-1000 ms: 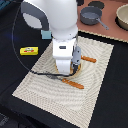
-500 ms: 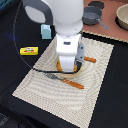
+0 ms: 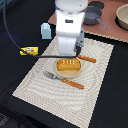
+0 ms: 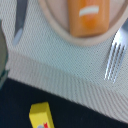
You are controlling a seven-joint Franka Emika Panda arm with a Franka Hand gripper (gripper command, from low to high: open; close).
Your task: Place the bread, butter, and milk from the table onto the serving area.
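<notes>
The bread (image 3: 68,65) lies on the tan plate (image 3: 70,75) in the middle of the striped placemat (image 3: 55,95), free of any grip. It also shows in the wrist view (image 4: 90,15). My gripper (image 3: 69,54) hangs just above the bread, empty; its fingers are mostly hidden by the white hand and one shows in part at the wrist view's left edge. The yellow butter box (image 3: 29,50) lies on the black table (image 3: 20,75) just off the mat's edge, on the exterior view's left, and also shows in the wrist view (image 4: 41,116). The pale-blue milk carton (image 3: 46,31) stands behind it.
An orange-handled fork (image 3: 62,80) and knife (image 3: 86,58) lie beside the plate. A pinkish board (image 3: 112,35) with grey pots (image 3: 92,17) sits at the back on the exterior view's right. A black cable arcs over the exterior view's left.
My gripper has risen from the plate. The bread stays behind on the plate and is now in plain view.
</notes>
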